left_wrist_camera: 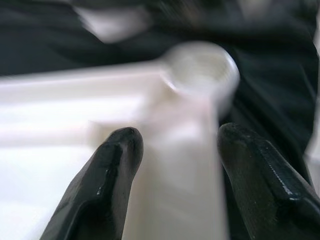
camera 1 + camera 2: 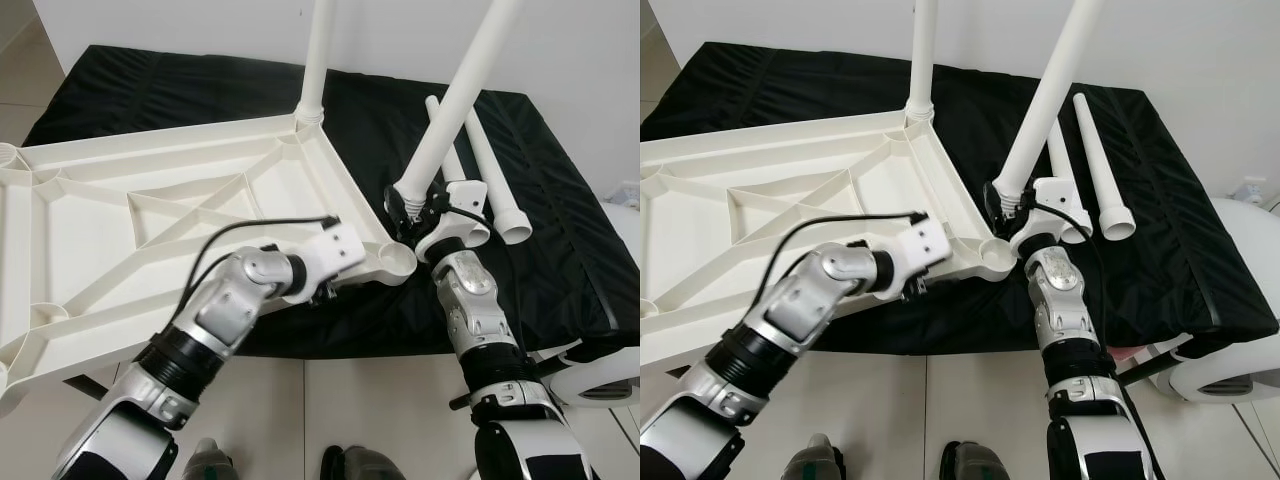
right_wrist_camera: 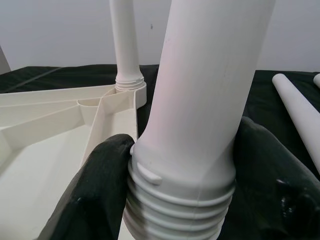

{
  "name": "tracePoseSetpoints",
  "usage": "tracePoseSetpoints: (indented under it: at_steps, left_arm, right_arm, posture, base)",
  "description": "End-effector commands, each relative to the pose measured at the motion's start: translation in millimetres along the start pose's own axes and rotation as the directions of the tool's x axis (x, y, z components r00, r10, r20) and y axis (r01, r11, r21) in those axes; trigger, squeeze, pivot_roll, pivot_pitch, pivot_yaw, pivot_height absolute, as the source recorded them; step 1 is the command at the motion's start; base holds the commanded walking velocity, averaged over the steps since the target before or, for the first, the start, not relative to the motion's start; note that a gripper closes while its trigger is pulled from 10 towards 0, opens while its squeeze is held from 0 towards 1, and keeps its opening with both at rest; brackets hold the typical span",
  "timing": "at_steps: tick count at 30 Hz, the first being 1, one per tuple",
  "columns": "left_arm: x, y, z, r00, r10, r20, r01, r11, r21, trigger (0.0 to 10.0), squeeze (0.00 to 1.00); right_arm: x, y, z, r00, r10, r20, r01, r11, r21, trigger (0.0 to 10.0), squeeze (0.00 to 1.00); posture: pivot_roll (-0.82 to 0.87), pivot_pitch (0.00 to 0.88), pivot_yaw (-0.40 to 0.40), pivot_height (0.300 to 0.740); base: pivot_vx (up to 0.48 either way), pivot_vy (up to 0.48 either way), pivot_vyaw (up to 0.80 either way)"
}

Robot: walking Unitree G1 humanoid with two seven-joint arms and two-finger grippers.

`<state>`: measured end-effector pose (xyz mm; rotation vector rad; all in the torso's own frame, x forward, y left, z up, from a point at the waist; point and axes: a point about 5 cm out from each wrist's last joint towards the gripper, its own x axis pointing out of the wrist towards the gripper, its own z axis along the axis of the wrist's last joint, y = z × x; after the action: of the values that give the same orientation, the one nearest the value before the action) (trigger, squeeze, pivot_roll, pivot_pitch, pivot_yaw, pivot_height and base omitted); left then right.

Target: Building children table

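White plastic tabletop [image 2: 150, 225] lies upside down, ribs up, across a bench covered in black cloth [image 2: 560, 240], its near edge hanging past the cloth. One white leg [image 2: 318, 60] stands upright, already seated in the far corner socket. The left claw [image 1: 170, 165] is open over the tabletop's near rim, one finger on each side, just beside the empty corner socket [image 2: 398, 260]. The right claw [image 3: 182, 185] grips a second leg [image 2: 455, 95] just above its threaded end, holding it tilted, near that empty socket. Two more loose legs [image 2: 495, 170] lie on the cloth beyond.
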<state>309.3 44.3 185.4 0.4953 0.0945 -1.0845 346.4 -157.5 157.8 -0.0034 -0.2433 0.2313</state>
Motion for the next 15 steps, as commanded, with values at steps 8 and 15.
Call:
tracePoseSetpoints:
  at_steps: [8,15]
  left_arm:
    - [-20.8,44.6,26.9,0.959,0.225,0.173,-0.181,0.954,-0.238,10.0,0.0]
    - [-24.8,53.8,38.4,0.907,0.337,0.252,-0.276,0.929,-0.247,10.0,0.0]
  right_arm:
    - [10.3,-6.0,16.5,0.998,-0.01,0.067,0.009,1.0,0.017,10.0,0.0]
    - [15.8,-2.8,23.9,0.994,0.069,0.083,-0.071,0.997,0.023,10.0,0.0]
  posture:
    - [0.06,0.044,-0.086,0.74]
    - [0.06,0.034,-0.097,0.74]
  base:
    - [0.0,0.0,0.0]
    - [0.0,0.0,0.0]
